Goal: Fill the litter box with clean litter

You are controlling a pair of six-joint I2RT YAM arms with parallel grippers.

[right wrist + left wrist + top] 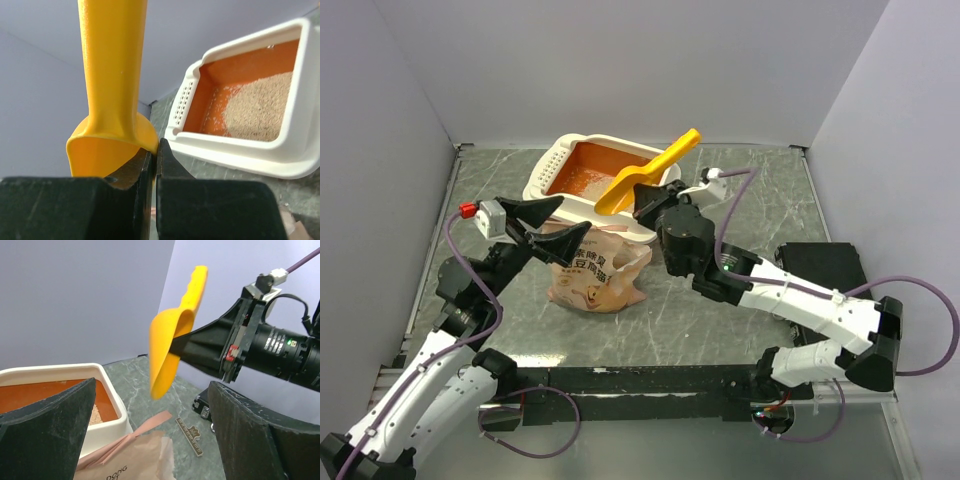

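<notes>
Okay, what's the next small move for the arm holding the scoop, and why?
Probably move the right gripper over to the open left gripper to hand it the scoop. The yellow scoop it clamps looks empty, tipped by the litter box, and the litter covers only part of the orange floor.

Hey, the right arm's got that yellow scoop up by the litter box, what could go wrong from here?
The right gripper pinches only the thin bowl wall of the scoop, so it may twist or slip once loaded. The left gripper hangs open well above the paper bag, not gripping it, so digging in could tip the bag. The litter box sits right beside the bag, so a swing may clip its rim.
</notes>
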